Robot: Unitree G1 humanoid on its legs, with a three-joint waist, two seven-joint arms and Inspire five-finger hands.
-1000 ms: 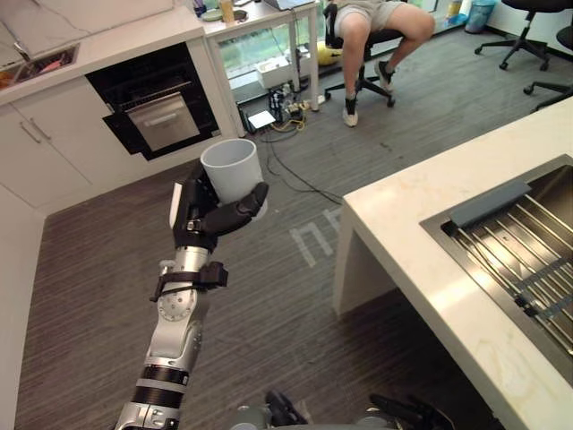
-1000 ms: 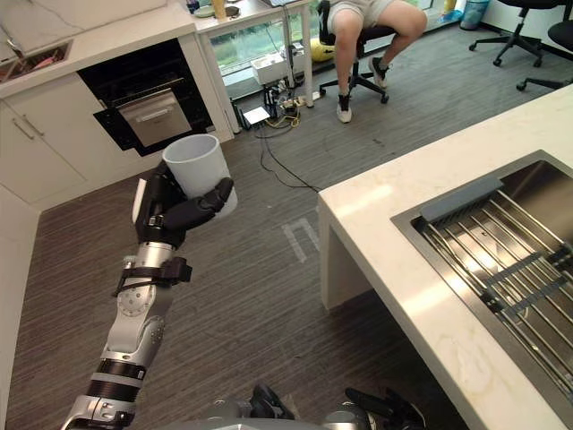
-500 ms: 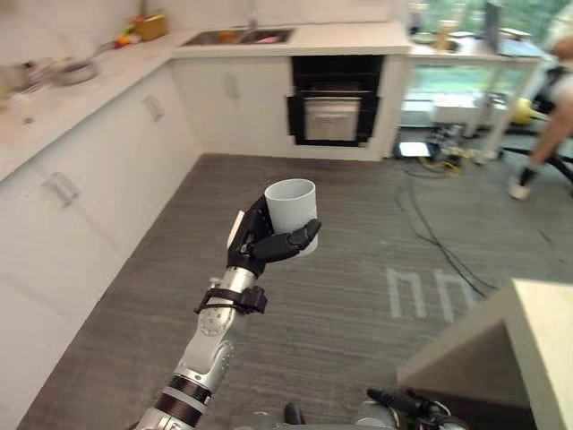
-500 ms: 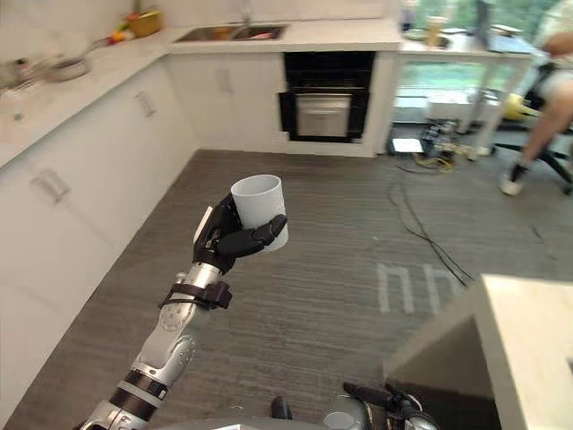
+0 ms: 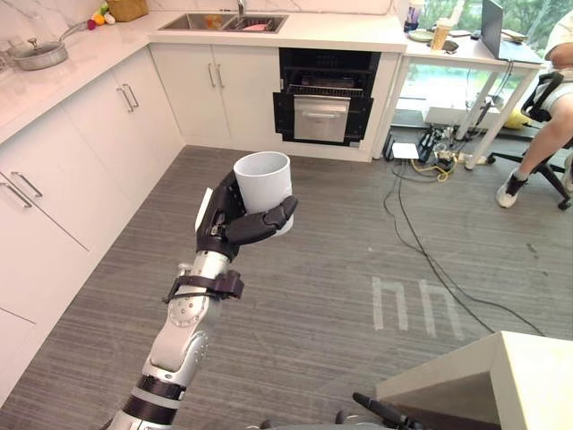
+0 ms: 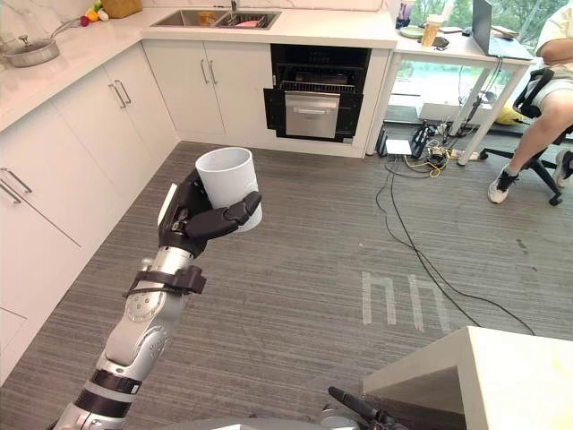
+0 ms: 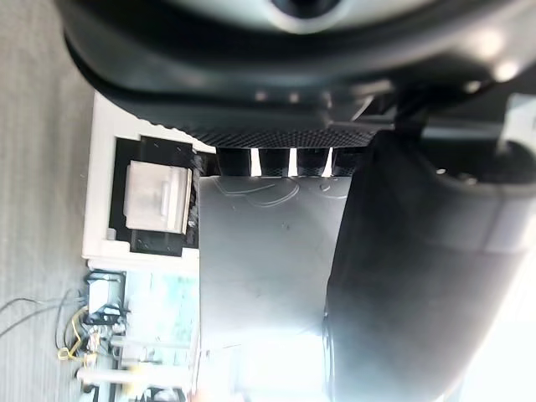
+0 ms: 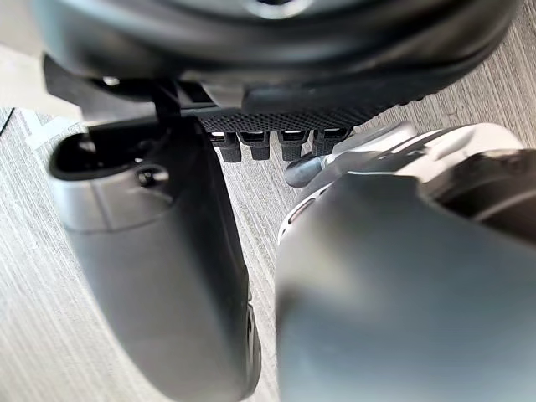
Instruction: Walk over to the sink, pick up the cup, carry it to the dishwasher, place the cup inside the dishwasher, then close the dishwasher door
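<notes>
- Your left hand (image 5: 235,219) is just left of centre in the left eye view, raised above the grey plank floor (image 5: 340,269). Its fingers and thumb are wrapped round the cup (image 5: 264,184).
- The cup is white and upright, mouth upward, and touches nothing but that hand.
- The dishwasher (image 5: 324,94) is at upper centre, set into the white cabinets. Its dark front with a silver panel faces you, well apart from the cup.
- The sink (image 5: 219,21) is sunk into the bench (image 5: 340,31) along the top edge, just left of the dishwasher.
- A pan (image 5: 36,55) rests on the same bench at upper left.
- A person (image 5: 551,116) sits on a chair at upper right, and cables (image 5: 421,224) trail across the floor right of centre.
- A second bench (image 5: 515,376) cuts into the lower right corner.
- Your right hand (image 8: 268,75) shows in the right wrist view above the floor. It is open.
</notes>
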